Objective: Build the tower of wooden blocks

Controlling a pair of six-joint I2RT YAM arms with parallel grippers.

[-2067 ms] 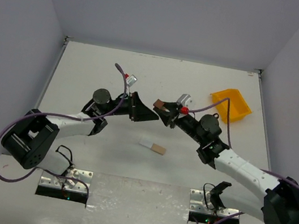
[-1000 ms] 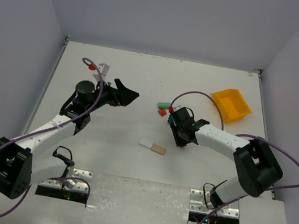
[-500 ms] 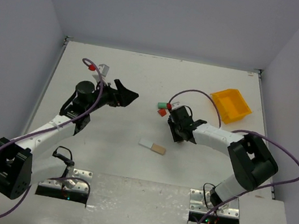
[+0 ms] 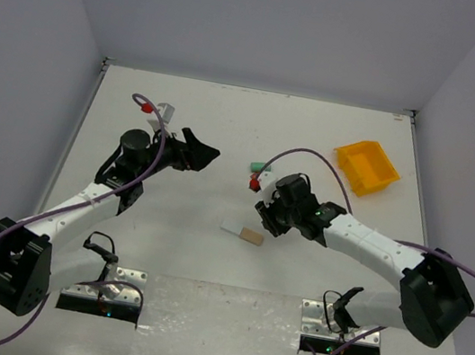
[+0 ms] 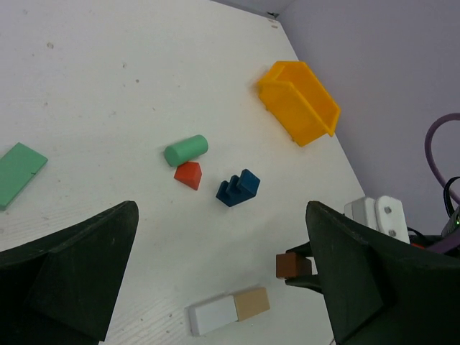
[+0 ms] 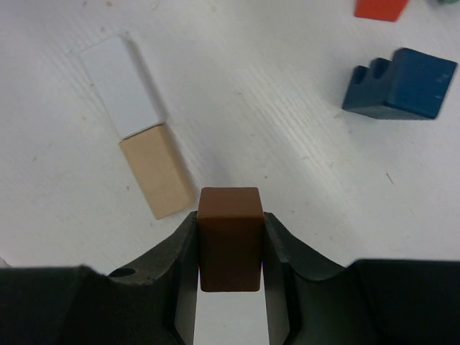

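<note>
While the white table [image 4: 193,115] carried everything, the yellow bin [image 4: 356,150] sat near its far right corner. The left gripper [image 4: 204,147] hung with jaws spread wide, holding nothing. The right gripper [image 6: 229,248] clenched the brown block [image 6: 229,233] above the table, just beside the tan end of the white-and-tan block [image 6: 138,128]. Farther back lay the flat green block [image 5: 18,172], well apart to the left; the mint cylinder [image 5: 185,150], blue notched block [image 6: 400,83] and red block [image 5: 188,175] lay clustered and unstacked.

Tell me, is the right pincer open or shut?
Shut: the right pincer clamps the brown block between its fingers in the right wrist view.
</note>
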